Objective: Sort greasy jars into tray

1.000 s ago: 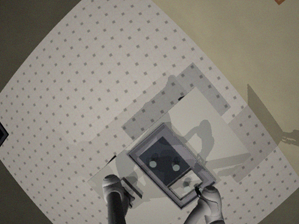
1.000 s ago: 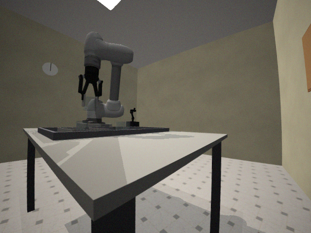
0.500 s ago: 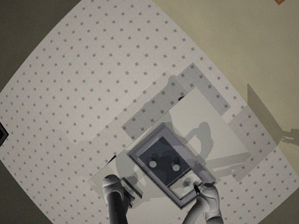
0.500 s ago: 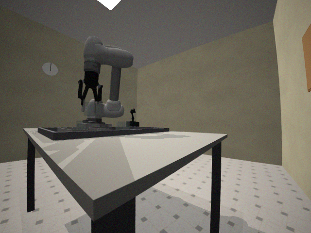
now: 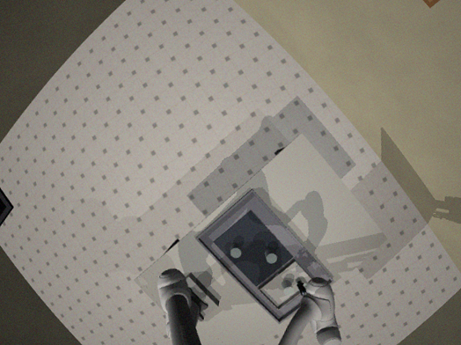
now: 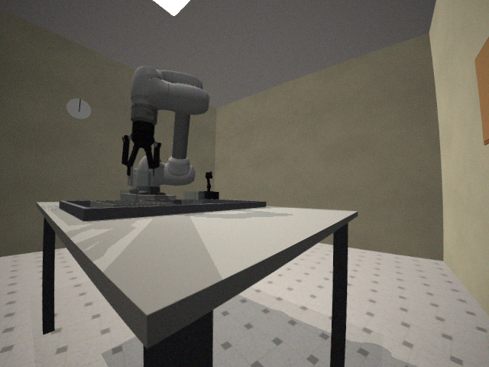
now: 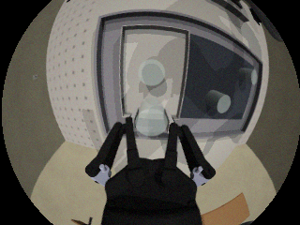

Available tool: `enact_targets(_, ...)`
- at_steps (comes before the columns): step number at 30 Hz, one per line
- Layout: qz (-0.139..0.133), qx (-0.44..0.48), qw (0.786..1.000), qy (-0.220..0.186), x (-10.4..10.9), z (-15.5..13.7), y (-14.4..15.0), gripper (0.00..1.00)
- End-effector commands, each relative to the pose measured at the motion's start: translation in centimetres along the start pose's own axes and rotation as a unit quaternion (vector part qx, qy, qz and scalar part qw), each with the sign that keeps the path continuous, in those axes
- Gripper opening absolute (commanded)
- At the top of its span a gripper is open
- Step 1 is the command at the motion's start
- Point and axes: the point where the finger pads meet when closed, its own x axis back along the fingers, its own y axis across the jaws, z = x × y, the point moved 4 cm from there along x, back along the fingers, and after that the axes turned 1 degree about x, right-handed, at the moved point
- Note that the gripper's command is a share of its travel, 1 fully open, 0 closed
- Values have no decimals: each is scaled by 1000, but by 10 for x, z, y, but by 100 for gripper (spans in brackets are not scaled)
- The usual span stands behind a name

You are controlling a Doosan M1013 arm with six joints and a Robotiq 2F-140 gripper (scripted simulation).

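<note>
My gripper is shut on a pale glass jar, whose round end shows between the fingertips in the wrist view. In the exterior view the fingers are well above the table. The light-floored tray has thin rims and lies beside the dark drying mat. Another jar stands in the tray, ahead of the held one in the wrist view. Two jars stand apart on the mat; they also show in the wrist view.
A raised grey frame runs around both mat and tray on the table top. Part of my own arm shows at the lower left of the frame in the top view.
</note>
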Motion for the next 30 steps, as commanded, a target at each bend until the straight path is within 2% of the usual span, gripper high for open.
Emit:
enact_targets(1,0,0,1000,0,-7,0,0,0)
enact_targets(16,0,0,1000,0,-41,0,0,0)
enact_targets(23,0,0,1000,0,-41,0,0,0)
enact_targets(30,0,0,1000,0,-50,0,0,0)
